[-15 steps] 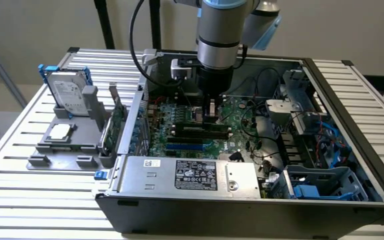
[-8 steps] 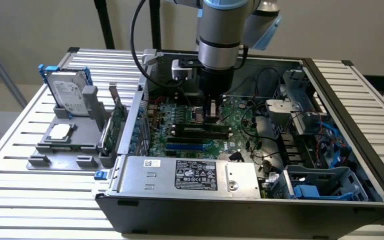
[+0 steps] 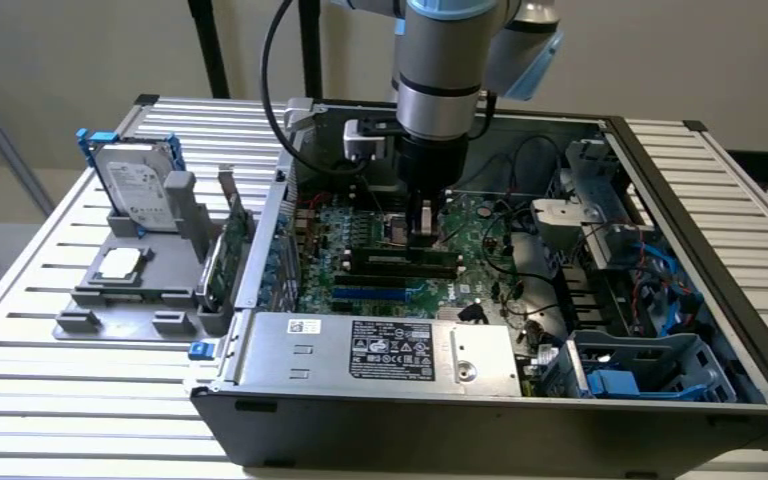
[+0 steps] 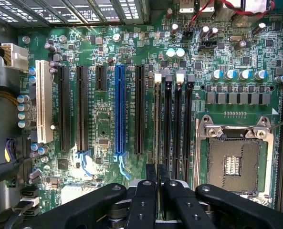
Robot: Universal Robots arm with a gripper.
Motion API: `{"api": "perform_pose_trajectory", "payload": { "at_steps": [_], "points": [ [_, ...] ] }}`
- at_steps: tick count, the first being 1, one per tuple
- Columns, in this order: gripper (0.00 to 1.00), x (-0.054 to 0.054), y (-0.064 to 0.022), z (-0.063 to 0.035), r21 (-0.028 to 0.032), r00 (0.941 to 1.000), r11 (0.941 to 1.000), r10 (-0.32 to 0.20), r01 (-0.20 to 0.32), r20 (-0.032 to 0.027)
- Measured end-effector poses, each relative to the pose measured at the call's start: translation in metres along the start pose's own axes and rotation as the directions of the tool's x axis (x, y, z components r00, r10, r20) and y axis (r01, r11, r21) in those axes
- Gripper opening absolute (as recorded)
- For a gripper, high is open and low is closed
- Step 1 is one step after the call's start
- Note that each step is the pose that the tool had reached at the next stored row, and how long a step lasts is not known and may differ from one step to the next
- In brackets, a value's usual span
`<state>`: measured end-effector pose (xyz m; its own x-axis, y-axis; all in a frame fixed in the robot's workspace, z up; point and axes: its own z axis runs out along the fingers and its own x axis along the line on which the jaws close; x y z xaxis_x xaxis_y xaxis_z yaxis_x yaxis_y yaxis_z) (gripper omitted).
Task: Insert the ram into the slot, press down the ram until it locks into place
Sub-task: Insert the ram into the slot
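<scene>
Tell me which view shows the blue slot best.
The wrist view: the blue slot is seen full length from above, with nothing over it. In the exterior view the blue slot is a small strip seen at a slant.

My arm (image 3: 440, 70) is silver-grey with pale blue caps (image 3: 534, 62), a black cable (image 3: 268, 70) alongside. My gripper (image 4: 156, 174) is black, studded with screws (image 4: 146, 182).

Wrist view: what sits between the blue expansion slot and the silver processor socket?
The wrist view shows one black expansion slot, then a bank of long black memory slots, two with white end clips.
</scene>
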<state>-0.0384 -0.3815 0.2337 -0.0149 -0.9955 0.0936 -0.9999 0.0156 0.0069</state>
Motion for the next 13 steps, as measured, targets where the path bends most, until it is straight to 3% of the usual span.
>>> {"api": "perform_pose_trajectory", "payload": {
  "at_steps": [13],
  "points": [
    [0.13, -0.0003, 0.0, 0.003, -0.0002, 1.0, 1.0, 0.001, -0.001, -0.0016]
  ]
}}
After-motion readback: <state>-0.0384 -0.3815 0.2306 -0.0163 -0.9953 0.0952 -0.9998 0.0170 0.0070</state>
